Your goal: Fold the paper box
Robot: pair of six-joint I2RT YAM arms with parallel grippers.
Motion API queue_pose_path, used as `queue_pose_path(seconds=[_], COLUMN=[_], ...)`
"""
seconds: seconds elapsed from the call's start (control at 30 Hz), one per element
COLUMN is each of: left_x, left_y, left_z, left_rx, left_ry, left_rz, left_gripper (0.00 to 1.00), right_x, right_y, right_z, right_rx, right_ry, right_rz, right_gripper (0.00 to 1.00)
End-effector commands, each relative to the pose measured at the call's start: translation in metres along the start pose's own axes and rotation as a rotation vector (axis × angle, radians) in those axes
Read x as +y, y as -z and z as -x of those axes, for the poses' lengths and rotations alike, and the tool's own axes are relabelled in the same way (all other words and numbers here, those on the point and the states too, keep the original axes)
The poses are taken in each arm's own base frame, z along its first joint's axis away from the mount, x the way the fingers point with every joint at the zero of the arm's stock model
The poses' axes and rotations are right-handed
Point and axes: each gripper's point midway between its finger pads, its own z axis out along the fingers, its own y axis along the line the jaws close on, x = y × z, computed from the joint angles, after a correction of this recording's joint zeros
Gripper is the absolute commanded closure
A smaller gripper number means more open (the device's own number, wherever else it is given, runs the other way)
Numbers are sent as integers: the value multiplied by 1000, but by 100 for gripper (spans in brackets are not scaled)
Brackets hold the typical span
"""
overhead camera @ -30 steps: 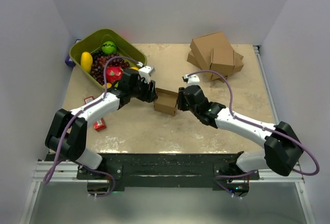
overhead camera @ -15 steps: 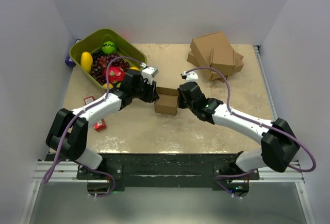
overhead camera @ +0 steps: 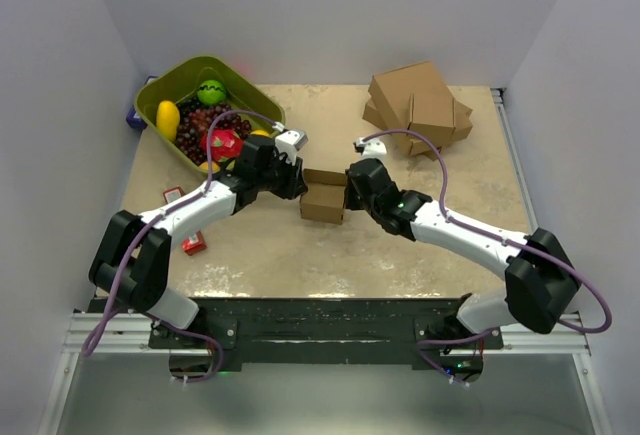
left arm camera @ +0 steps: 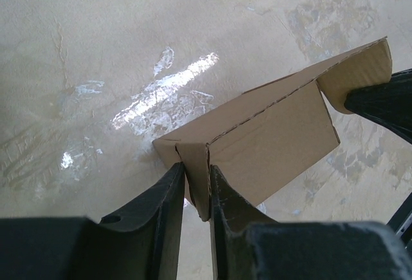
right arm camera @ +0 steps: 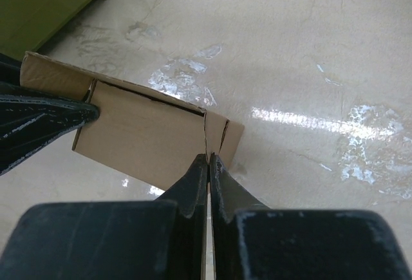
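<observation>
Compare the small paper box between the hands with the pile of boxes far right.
The paper box is single and small; the pile holds several larger boxes. The left hand and right hand pinch the paper box; the pile lies untouched. Both are brown cardboard.

I count two arms and two grippers, left gripper (left arm camera: 196,186) and right gripper (right arm camera: 207,163), plus one small paper box (overhead camera: 322,198). One pile of bigger brown cartons (overhead camera: 418,103), at least three, exact number I can't tell. One green bin (overhead camera: 244,85), where I make out at least three yellow or orange fruits, one green ball (overhead camera: 211,92), one red fruit (overhead camera: 221,143) and one grape bunch (overhead camera: 190,135); outside it one small red packet (overhead camera: 193,244), one red-edged item (overhead camera: 173,194) and one blue item (overhead camera: 133,115).
</observation>
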Motion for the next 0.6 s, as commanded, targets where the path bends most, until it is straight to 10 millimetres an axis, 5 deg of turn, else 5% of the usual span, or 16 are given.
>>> queue_pose_path(seconds=[0.0,0.57], left_x=[-13,-14], left_y=[-4,-6], left_z=[10,5], left_rx=[-18,-5], left_ry=[-28,-27], left_rz=[-41,-44], left_gripper=[76,78], right_x=[12,-1], right_y=[-4,-17], right_z=[9,-32], right_rx=[-24,43], right_ry=[-62,-50], right_rz=[27,-13], right_gripper=[100,100])
